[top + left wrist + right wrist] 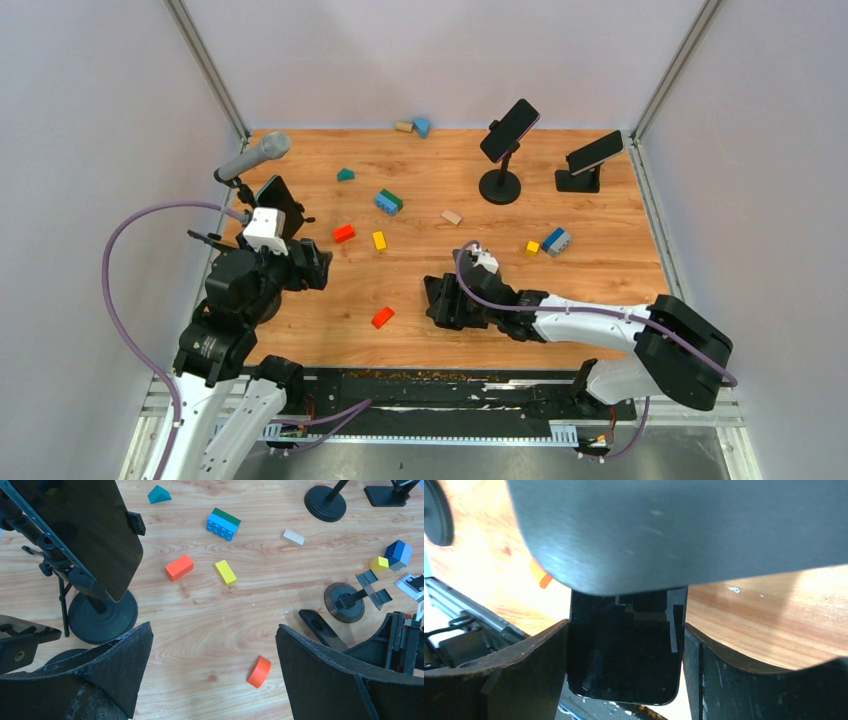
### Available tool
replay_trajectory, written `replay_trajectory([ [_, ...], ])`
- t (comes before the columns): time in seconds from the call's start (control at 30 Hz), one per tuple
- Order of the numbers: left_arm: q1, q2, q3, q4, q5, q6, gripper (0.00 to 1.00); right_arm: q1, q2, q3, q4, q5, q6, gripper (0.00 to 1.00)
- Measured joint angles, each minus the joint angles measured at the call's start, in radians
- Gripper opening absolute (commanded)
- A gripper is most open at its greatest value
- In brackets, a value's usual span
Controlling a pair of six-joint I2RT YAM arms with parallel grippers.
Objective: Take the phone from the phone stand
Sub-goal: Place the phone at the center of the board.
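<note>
**A:** Where is the phone [624, 650] sitting?

**B:** It is lying in the lower middle of the right wrist view. The right gripper [625, 655] is pinching it by its long edges. The jaws are standing partly open, and both are pressing against the phone's sides.

**A:** And from above?

**B:** In the top view the right gripper [447, 300] is hanging low over the desk [420, 180] in the lower middle of the frame. The phone is hiding beneath it there.

**A:** Is the stand showing?

**B:** In the left wrist view a small phone stand [350, 597] with a round base is standing at the right edge, just beside the right arm. Whether the phone is touching it cannot be told.

**A:** And the other arm?

**B:** The left gripper [212, 650] is hovering with its jaws spread fully wide, holding nothing. A second phone [90, 530] is leaning on its own stand at the upper left of that view. From above, a microphone [255, 157] is pointing up just behind it.

**A:** Anything further out?

**B:** Two more phones [510, 130] are resting on stands at the upper right. Coloured blocks [388, 201] are lying scattered across the middle.
</note>
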Motion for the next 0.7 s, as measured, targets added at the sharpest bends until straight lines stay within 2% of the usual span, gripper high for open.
replay_trajectory([
  [0.47,0.0,0.0,-0.003,0.0,-0.007,0.0,1.0,0.103,0.193,0.29,-0.288,0.155,-0.137,0.0],
  [0.7,0.0,0.0,-0.004,0.0,-0.008,0.0,1.0,0.136,0.38,0.507,-0.468,0.211,-0.159,0.11],
])
